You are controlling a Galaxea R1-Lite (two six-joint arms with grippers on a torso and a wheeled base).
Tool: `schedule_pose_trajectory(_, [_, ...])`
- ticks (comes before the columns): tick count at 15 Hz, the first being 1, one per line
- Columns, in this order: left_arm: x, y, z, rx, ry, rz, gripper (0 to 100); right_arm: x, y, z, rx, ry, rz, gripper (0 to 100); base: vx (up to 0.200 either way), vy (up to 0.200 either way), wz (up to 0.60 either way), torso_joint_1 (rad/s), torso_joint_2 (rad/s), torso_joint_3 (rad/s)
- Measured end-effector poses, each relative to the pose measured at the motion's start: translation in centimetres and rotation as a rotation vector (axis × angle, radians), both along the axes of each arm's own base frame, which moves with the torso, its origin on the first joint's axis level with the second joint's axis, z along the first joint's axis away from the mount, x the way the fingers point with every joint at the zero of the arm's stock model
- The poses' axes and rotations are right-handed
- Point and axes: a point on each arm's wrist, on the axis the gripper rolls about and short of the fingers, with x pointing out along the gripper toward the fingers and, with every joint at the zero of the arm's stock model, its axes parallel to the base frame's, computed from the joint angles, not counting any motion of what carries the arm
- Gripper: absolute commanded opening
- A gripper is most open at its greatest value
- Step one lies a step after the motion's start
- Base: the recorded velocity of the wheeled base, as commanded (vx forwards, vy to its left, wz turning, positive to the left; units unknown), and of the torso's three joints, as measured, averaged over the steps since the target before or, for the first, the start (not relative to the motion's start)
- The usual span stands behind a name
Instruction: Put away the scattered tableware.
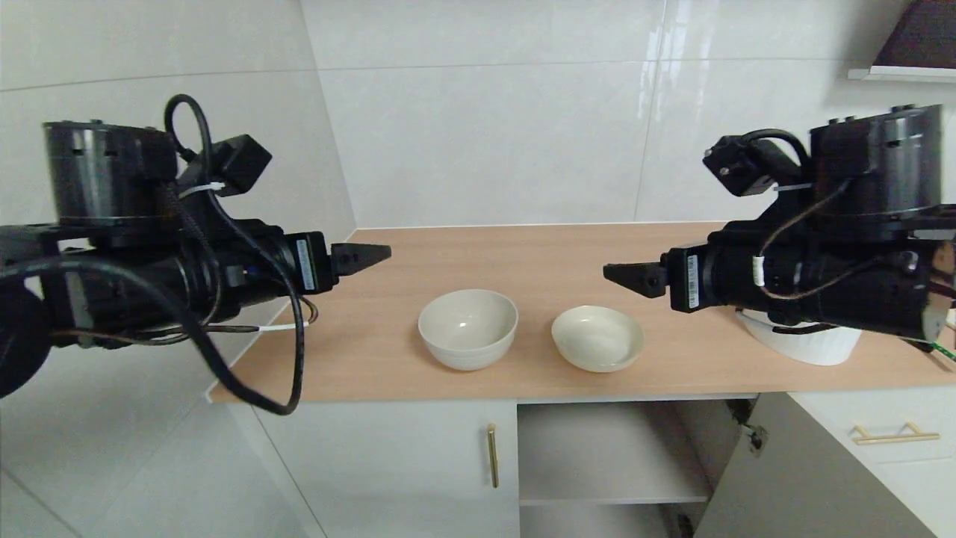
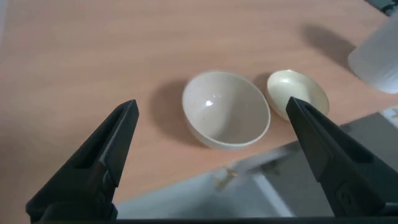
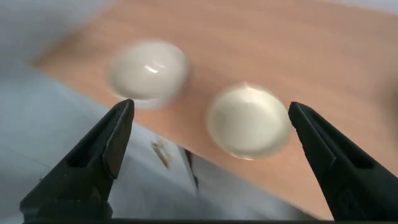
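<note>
Two cream dishes sit side by side near the front edge of the wooden counter [image 1: 553, 261]. The deep bowl [image 1: 467, 329] is on the left and the shallow bowl [image 1: 597, 338] on the right. My left gripper [image 1: 370, 256] hovers above the counter, left of the deep bowl, and my right gripper [image 1: 624, 275] hovers above and just right of the shallow bowl. In the left wrist view the left gripper [image 2: 211, 102] is open with the deep bowl [image 2: 227, 109] and the shallow bowl [image 2: 298, 90] below it. The right gripper [image 3: 211, 104] is open over the shallow bowl [image 3: 249, 121] and deep bowl [image 3: 149, 68]. Both hold nothing.
A white ribbed dish [image 1: 803, 344] stands on the counter under my right arm. Below the counter a cabinet stands open, showing a bare shelf [image 1: 605, 456], with its door [image 1: 769, 486] swung out to the right. A closed door with a gold handle [image 1: 491, 454] is to the left. Tiled walls close off the back and left.
</note>
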Motion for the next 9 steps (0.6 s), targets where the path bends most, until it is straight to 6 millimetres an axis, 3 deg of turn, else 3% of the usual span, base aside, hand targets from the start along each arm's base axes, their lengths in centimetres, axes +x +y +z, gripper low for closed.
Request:
schedule_pose_trajectory(4, [2.3, -1.6, -2.6, -0.052, 0.259, 0.039, 100, 4.4, -0.1, -1.5, 0.002, 0.21, -0.167, 100, 0.0, 0.0, 0.0, 0.0, 0.0, 0.0])
schedule_pose_trajectory(9, [4.5, -3.6, -4.6, -0.011, 0.298, 0.18, 100, 6.9, 0.4, -4.2, -0.054, 0.247, -0.304, 100, 0.0, 0.0, 0.0, 0.0, 0.0, 0.0])
